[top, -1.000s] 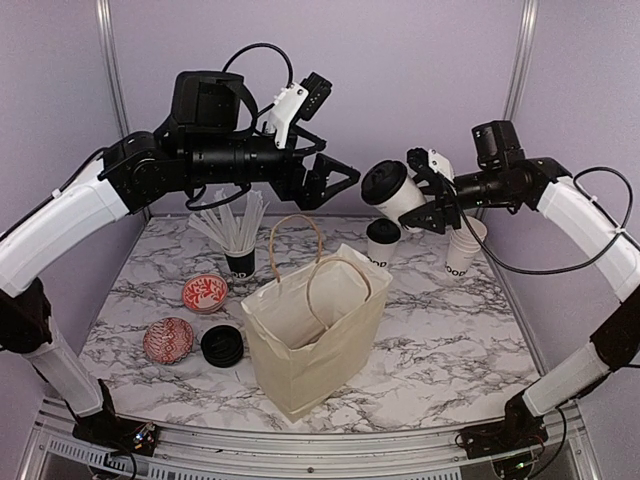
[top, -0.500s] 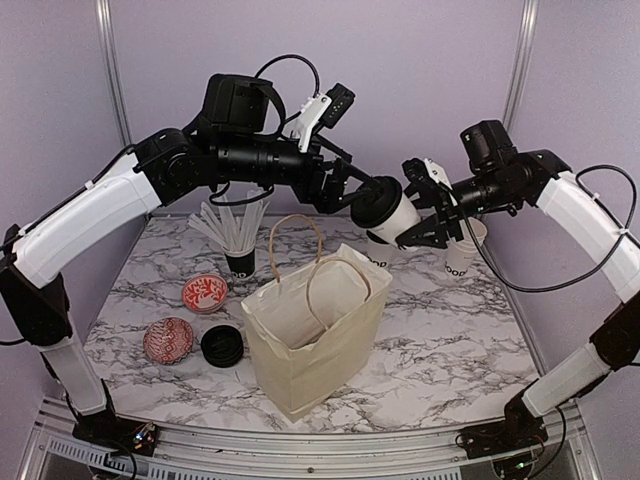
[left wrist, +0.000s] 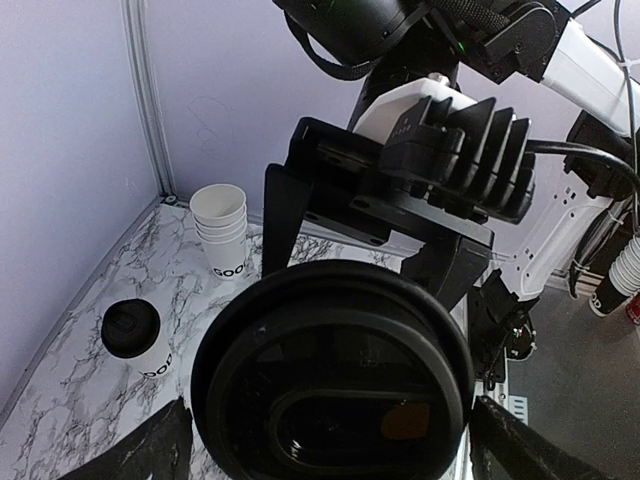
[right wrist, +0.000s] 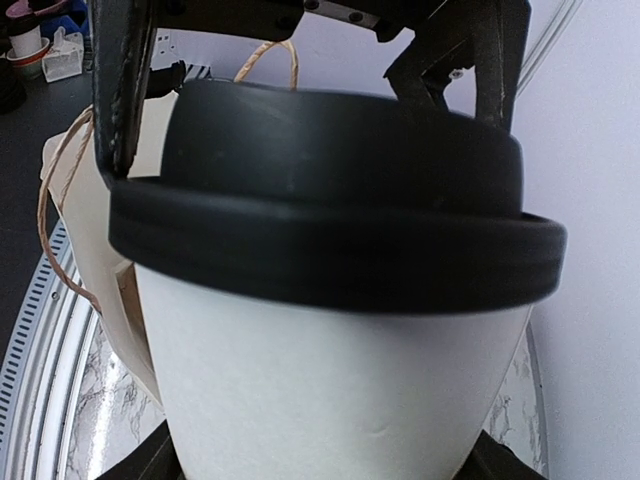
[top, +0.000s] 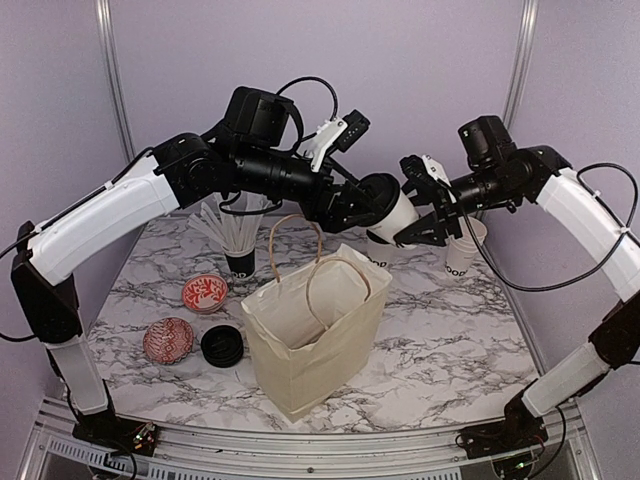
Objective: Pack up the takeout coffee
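While the two arms meet above and behind the paper bag, left gripper: jaws spread wide on either side of the black lid, not clamped on it.
Held coffee cup: in the air and tilted, lid toward the left arm, above the bag's far right corner.
Right gripper: closed round the white cup wall, so it alone carries the cup.
Step in hand: I read it as a handover from right arm to left; nothing is packed yet, as far as I can see into the bag.
Next move: the left jaws need to close squarely on the lid end before the right ones let go. Then the cup must come upright over the bag's mouth.
Left of the bag: red bowls, a stack of black lids and the cup of sticks sit close, so there is little slack there.
Bag mouth: open, but the twine handles arch over it, and a cup going down must pass between them.
Bag walls: thin paper, free-standing; I'd guess a nudge on the rim could fold or tip it.
Second lidded cup: on the table just behind the bag.
Right of the bag: bare marble table, with a stack of empty cups behind and to the right.
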You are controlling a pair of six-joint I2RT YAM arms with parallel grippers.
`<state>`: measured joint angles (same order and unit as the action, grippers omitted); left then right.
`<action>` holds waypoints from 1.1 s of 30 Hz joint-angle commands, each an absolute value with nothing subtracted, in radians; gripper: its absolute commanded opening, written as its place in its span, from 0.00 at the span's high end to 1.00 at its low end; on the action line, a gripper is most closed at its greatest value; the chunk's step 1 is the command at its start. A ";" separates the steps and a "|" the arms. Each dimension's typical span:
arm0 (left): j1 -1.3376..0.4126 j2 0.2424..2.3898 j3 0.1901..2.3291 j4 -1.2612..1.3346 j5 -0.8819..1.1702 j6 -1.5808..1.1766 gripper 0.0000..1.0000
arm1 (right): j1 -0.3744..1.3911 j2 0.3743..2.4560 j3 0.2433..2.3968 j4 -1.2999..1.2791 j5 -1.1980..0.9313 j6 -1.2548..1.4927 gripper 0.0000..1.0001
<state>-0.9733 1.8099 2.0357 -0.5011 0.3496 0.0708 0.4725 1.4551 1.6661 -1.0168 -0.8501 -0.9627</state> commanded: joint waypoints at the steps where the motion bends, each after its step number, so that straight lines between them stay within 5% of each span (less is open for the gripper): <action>1: -0.968 1.826 2.066 -0.528 0.367 0.094 0.07 | 0.488 1.457 1.709 -1.032 -0.855 -0.961 0.33; 12: -0.963 1.797 2.066 -0.531 0.398 0.106 0.15 | 0.488 1.472 1.725 -1.002 -0.852 -0.923 0.26; 17: -0.950 1.773 2.072 -0.541 0.339 0.096 0.18 | 0.487 1.471 1.730 -0.987 -0.825 -0.887 0.01; 23: -0.873 1.660 2.087 -0.668 0.126 0.109 0.18 | 0.457 1.464 1.728 -0.957 -0.791 -0.824 0.01; 33: -0.805 1.540 1.878 -0.672 0.152 0.074 0.19 | 0.379 1.487 1.596 -0.875 -0.727 -0.774 0.03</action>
<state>-0.7948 1.5349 1.9324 -0.6350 0.1390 0.0891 0.4248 1.4723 1.6363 -0.9241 -0.7795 -0.8230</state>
